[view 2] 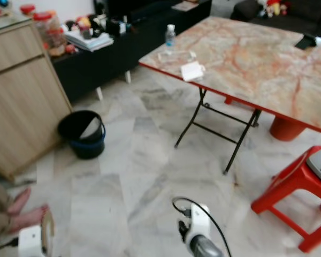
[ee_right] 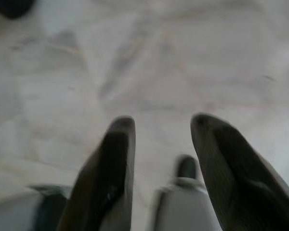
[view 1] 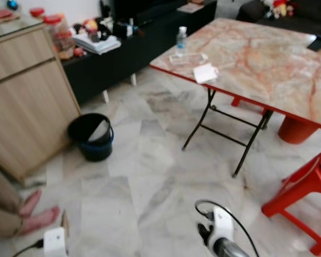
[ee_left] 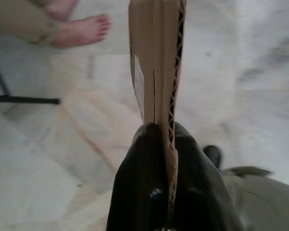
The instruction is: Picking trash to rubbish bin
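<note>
Here we are holding a flat piece of brown corrugated cardboard (ee_left: pixel 156 72) edge-on between the two black fingers of our left gripper (ee_left: pixel 169 139), which are pressing tight against both of its faces. In the head view that cardboard (view 1: pixel 65 224) is sticking up at about seven o'clock, just beside our white left wrist. Past it, a person's bare feet (ee_left: pixel 79 30) are resting on the pale marbled tile floor (view 1: pixel 150 176), at about eight o'clock in the head view.

Our right gripper (ee_right: pixel 163 126) is hanging over bare tile with its fingers spread well apart and gripping nothing; its white wrist is showing at about five o'clock in the head view.

The round black rubbish bin with a blue handle (view 1: pixel 91 136) is standing on the floor at about nine o'clock, just beside the light wooden cabinet (view 1: pixel 21 101). At about one o'clock the red-edged marble-patterned folding table (view 1: pixel 267 64) is carrying a clear plastic water bottle (view 1: pixel 181 40) and a white folded paper (view 1: pixel 205 73) near its corner. A red plastic stool (view 1: pixel 305 187) is standing at about four o'clock.
</note>
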Tool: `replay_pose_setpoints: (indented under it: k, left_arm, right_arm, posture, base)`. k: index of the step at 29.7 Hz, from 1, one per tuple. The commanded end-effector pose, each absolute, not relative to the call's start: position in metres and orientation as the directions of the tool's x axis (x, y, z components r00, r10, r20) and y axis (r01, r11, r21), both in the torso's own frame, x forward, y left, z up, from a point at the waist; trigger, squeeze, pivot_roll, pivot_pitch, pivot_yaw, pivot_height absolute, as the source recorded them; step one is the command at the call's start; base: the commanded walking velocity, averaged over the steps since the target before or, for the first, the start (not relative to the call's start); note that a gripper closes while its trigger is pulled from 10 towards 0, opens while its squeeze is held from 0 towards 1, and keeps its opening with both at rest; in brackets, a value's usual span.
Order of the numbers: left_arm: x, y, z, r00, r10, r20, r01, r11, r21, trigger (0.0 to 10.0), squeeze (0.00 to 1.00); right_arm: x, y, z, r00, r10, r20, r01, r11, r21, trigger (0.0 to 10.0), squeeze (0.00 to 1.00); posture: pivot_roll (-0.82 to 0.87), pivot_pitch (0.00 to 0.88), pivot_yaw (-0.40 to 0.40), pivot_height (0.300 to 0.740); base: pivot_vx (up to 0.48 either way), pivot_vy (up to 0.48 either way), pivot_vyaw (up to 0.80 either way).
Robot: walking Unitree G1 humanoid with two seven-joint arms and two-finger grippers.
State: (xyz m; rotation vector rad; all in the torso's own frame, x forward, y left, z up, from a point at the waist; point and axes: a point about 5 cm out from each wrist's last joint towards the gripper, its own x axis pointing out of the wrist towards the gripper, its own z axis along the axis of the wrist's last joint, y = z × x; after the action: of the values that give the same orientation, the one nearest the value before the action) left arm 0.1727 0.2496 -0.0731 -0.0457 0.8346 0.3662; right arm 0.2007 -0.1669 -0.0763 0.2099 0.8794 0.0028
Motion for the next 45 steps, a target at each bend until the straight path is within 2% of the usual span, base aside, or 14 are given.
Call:
replay_pose_setpoints:
  k: [1,8,16,29,33,39,45]
  left_arm:
    - [0.172,0.257,-0.072,0.597,0.319,-0.736,-0.347,0.93,0.121,10.0,0.0]
    - [0.177,0.258,-0.069,0.609,0.312,-0.729,-0.329,0.936,0.125,10.0,0.0]
    - [0.167,0.259,-0.074,0.587,0.304,-0.75,-0.296,0.943,0.15,10.0,0.0]
    - [0.174,0.262,-0.07,0.6,0.295,-0.744,-0.263,0.951,0.164,10.0,0.0]
    - [0.175,0.263,-0.069,0.603,0.293,-0.742,-0.258,0.952,0.167,10.0,0.0]
    - [0.173,0.264,-0.069,0.599,0.291,-0.746,-0.244,0.954,0.176,10.0,0.0]
    - [0.173,0.264,-0.069,0.598,0.294,-0.746,-0.246,0.953,0.178,10.0,0.0]
  right_arm:
    - [0.21,-0.154,-0.072,0.654,0.128,-0.746,0.039,0.979,0.202,10.0,0.0]
    - [0.211,-0.149,-0.071,0.667,0.128,-0.734,0.029,0.98,0.197,10.0,0.0]
    - [0.204,-0.153,-0.075,0.654,0.091,-0.751,0.09,0.976,0.196,10.0,0.0]
    - [0.201,-0.149,-0.077,0.65,0.11,-0.752,0.06,0.979,0.195,10.0,0.0]
    - [0.197,-0.148,-0.079,0.636,0.098,-0.766,0.021,0.989,0.145,10.0,0.0]
    - [0.192,-0.147,-0.082,0.625,0.099,-0.774,0.037,0.987,0.157,10.0,0.0]
    - [0.19,-0.149,-0.083,0.612,0.096,-0.785,0.02,0.99,0.137,10.0,0.0]
  posture:
    - [0.14,0.101,0.006,0.74]
    - [0.15,0.083,-0.001,0.74]
    - [0.14,0.053,0.029,0.74]
    - [0.12,0.025,0.045,0.74]
    - [0.13,0.019,0.054,0.74]
    - [0.13,0.017,0.058,0.74]
    - [0.13,0.034,0.056,0.74]
  base:
    - [0.334,0.0,0.0]
    - [0.333,0.0,0.66]
    - [0.321,0.0,0.0]
    - [0.312,0.0,0.0]
    - [0.296,0.0,0.66]
    - [0.292,0.0,0.8]
    - [0.292,0.0,0.0]
